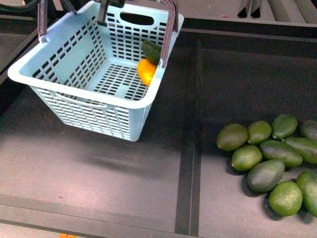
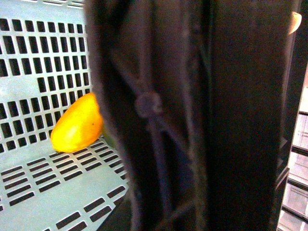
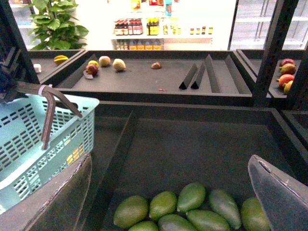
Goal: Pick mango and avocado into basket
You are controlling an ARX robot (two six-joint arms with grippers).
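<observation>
The turquoise basket hangs tilted above the left bin in the front view. Inside it, the yellow-orange mango lies against the right wall, with the dark green avocado just behind it. My left gripper is shut on the basket's brown handle, which fills the left wrist view as a dark blur and hides the fingers. The mango shows beside it on the slotted floor. My right gripper is open and holds nothing, above loose avocados. The basket is off to one side of it.
A pile of several green avocados lies in the right bin, also seen under my right gripper. A raised dark divider separates the two bins. A back shelf carries a few fruits and wedge dividers.
</observation>
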